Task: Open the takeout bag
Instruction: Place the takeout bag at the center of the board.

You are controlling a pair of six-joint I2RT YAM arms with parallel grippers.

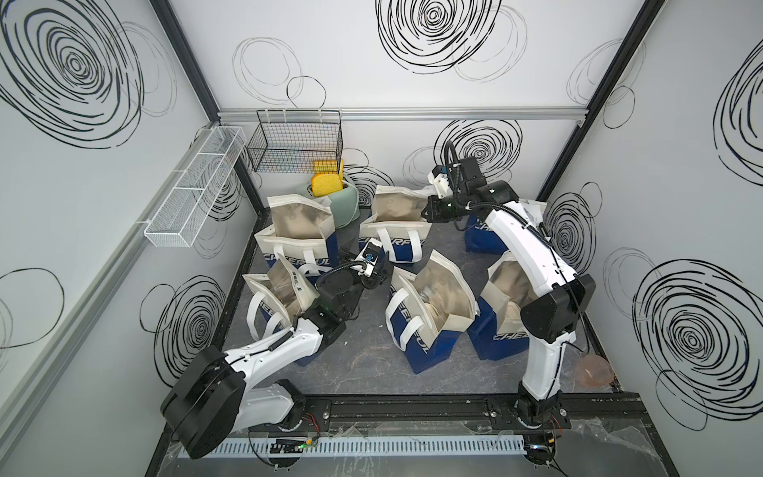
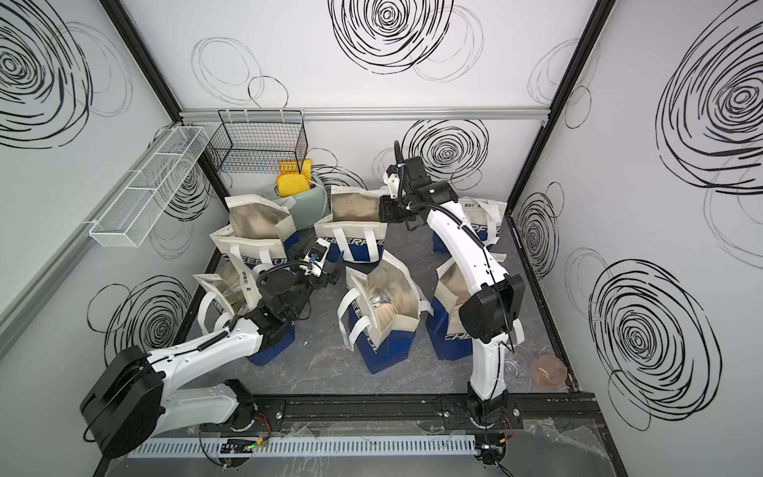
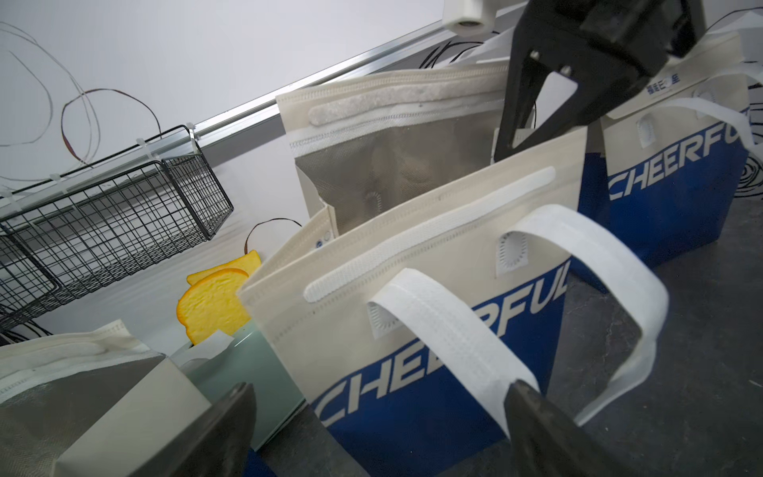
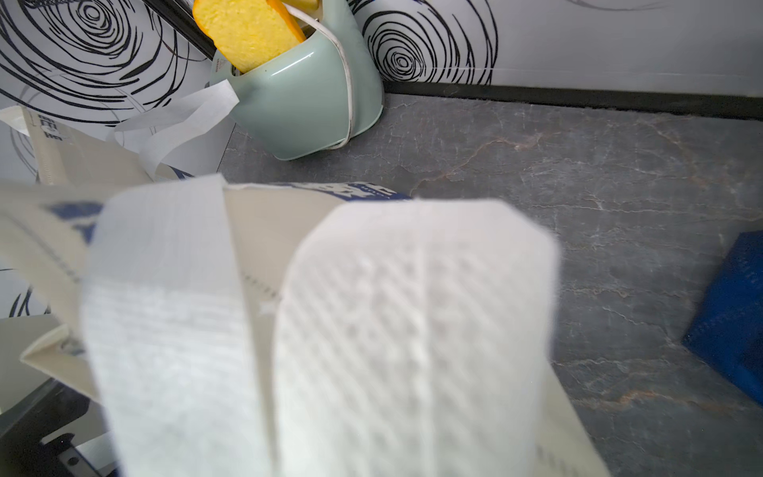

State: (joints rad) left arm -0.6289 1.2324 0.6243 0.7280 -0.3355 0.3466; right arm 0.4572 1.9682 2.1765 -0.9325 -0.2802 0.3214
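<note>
Takeout bag (image 1: 392,229) at rear centre: cream nonwoven upper, blue base, white strap handles, silver foil lining, mouth parted. Right gripper (image 1: 427,214) clenched at its rim corner; cannot tell whether fabric caught. Left gripper (image 1: 376,280) spread, holding nothing, just before bag. Mint toaster (image 1: 349,206) holds yellow toast slices (image 1: 324,186). Grey marbled tabletop (image 1: 371,371); white walls (image 1: 330,62), black swirls.

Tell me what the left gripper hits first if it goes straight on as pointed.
Probably the white strap handle of the cream-and-blue fabric takeout bag, just ahead of the open left gripper.
</note>
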